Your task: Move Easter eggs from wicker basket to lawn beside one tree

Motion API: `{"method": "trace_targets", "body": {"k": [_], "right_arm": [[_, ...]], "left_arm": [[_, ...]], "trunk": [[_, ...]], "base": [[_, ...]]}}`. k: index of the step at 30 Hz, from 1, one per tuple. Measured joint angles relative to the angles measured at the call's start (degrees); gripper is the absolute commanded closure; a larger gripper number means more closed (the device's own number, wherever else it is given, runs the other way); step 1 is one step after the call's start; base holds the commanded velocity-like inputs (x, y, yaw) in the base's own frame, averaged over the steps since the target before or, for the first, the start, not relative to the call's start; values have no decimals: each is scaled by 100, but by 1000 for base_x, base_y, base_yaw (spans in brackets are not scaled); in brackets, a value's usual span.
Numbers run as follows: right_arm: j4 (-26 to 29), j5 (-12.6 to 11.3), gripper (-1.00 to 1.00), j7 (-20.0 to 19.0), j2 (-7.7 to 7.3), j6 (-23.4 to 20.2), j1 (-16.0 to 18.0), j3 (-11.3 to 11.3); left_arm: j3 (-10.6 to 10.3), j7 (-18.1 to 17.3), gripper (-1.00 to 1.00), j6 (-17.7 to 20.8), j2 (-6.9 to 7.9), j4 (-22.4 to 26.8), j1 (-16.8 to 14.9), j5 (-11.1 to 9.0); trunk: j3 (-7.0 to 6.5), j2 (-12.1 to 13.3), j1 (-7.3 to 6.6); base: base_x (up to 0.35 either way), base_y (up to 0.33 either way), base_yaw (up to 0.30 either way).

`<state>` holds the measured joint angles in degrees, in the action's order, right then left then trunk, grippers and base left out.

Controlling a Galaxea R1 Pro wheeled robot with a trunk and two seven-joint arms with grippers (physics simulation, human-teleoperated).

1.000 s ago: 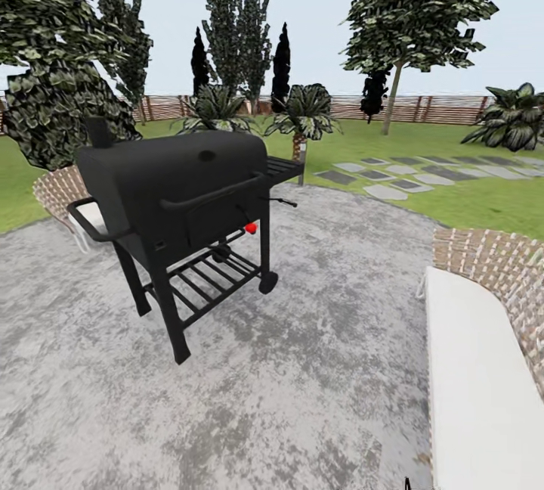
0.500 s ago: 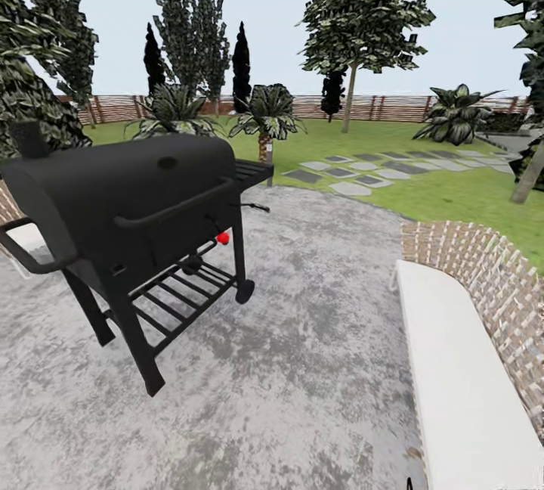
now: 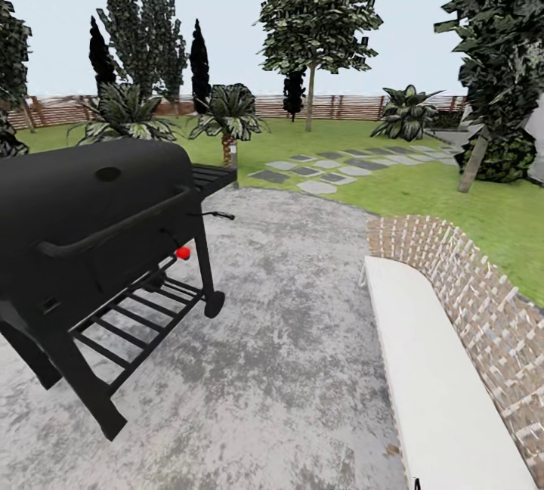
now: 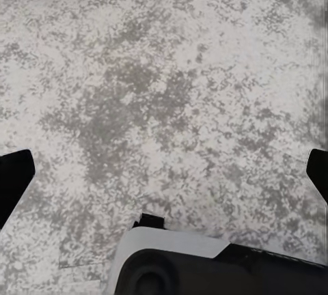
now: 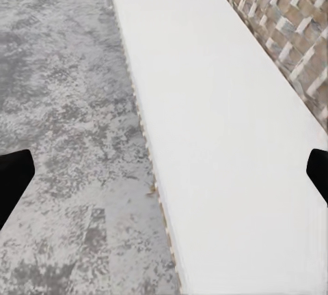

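The Easter eggs and the wicker basket are out of view. Beyond the patio, the lawn (image 3: pixel 453 206) spreads back to the slatted fence (image 3: pixel 347 106) that closes off the garden. A tree (image 3: pixel 309 104) with a pale straight trunk and rounded crown stands near the fence. Another pale trunk (image 3: pixel 473 165) leans at the right. In the left wrist view my left gripper (image 4: pixel 164 182) is open above the grey paving (image 4: pixel 171 90). My right gripper (image 5: pixel 164 179) is open over the edge of a white cushion (image 5: pixel 219 117).
A black barrel grill (image 3: pixel 98 233) on a wheeled stand is close at the left on the grey patio (image 3: pixel 287 324). A wicker sofa (image 3: pixel 468 286) with a white cushion (image 3: pixel 431 354) runs along the right. Stepping stones (image 3: pixel 325 169) cross the grass; palms (image 3: pixel 227 116) stand behind the grill.
The whole head view has swung to the right: the grill slid toward the left edge, the sofa and the right-hand tree came further into the picture. Nothing in the scene moved itself.
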<state>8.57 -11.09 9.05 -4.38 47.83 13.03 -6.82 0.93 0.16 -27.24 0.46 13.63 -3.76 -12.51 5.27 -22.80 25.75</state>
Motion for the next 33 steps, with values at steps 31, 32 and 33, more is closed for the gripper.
{"method": "trace_targets", "body": {"k": [31, 32, 33], "right_arm": [[-9, -30, -100, -10, -18, 4, 0, 16], [-9, -29, -100, -10, -17, 5, 0, 16], [-9, -28, -100, -9, -16, 5, 0, 16]], "left_arm": [[-11, -8, -100, -6, -1, 0, -1, 10], [-11, -8, -100, -7, -1, 1, -2, 10], [-11, -8, -100, -9, -1, 1, -3, 10]], "trunk": [[0, -1, -3], [1, -1, -3], [3, -1, -3]], "base": [[289, 110, -300], [332, 75, -282], [332, 81, -264]]}}
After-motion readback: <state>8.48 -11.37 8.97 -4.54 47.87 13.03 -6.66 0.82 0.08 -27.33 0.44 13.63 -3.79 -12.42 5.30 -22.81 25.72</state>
